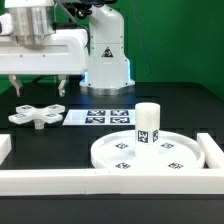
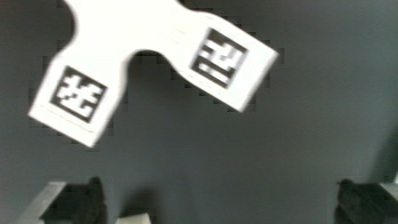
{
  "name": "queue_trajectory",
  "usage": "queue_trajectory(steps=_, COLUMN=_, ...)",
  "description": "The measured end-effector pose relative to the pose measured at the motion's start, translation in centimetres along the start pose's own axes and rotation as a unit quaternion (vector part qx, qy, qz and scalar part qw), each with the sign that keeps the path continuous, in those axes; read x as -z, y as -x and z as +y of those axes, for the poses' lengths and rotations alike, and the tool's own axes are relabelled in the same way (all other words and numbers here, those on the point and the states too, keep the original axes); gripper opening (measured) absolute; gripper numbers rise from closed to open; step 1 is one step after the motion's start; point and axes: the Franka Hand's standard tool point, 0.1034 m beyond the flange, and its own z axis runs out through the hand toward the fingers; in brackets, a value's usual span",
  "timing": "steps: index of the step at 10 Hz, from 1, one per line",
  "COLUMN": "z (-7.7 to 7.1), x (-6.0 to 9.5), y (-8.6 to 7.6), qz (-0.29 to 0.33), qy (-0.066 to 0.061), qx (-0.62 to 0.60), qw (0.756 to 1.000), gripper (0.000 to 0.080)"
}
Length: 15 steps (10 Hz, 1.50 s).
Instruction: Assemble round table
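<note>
The white four-armed cross piece (image 1: 35,116) stands on its short stem on the black table at the exterior view's left. My gripper (image 1: 40,88) hangs open and empty just above it. In the wrist view two tagged arms of the cross piece (image 2: 151,60) show ahead of the gripper (image 2: 222,205), whose dark fingers (image 2: 75,200) stand wide apart with only bare table between them. The round disc (image 1: 105,150) lies at the front right. The short cylindrical post (image 1: 148,124) stands upright on its centre.
The marker board (image 1: 100,117) lies between the cross piece and the disc. White border rails run along the front (image 1: 60,182) and the right side (image 1: 212,150). The robot's base (image 1: 105,55) stands at the back.
</note>
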Motion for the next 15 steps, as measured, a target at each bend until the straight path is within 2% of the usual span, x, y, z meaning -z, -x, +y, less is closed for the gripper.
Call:
queue_trajectory(steps=3, z=1.4, x=-1.0, y=2.2, qz=-0.007, qy=-0.001, qx=0.082, qw=0.997, gripper=0.0649)
queue_trajectory(steps=4, z=1.8, x=-1.0, y=2.4, qz=-0.007, qy=-0.002, qx=0.086, qw=0.996, gripper=0.0649)
queue_trajectory(steps=8, z=1.6, x=-1.2, y=2.5, qz=-0.010, qy=-0.002, qx=0.088, qw=0.996, gripper=0.0649)
queue_trajectory(steps=11, z=2.1, x=-2.4, y=4.0, qz=-0.015, qy=-0.003, qx=0.087, qw=0.996, gripper=0.0649)
queue_trajectory(steps=15, z=2.3, x=-3.2, y=4.6, qz=-0.018, qy=0.001, qx=0.101, qw=0.995, gripper=0.0649)
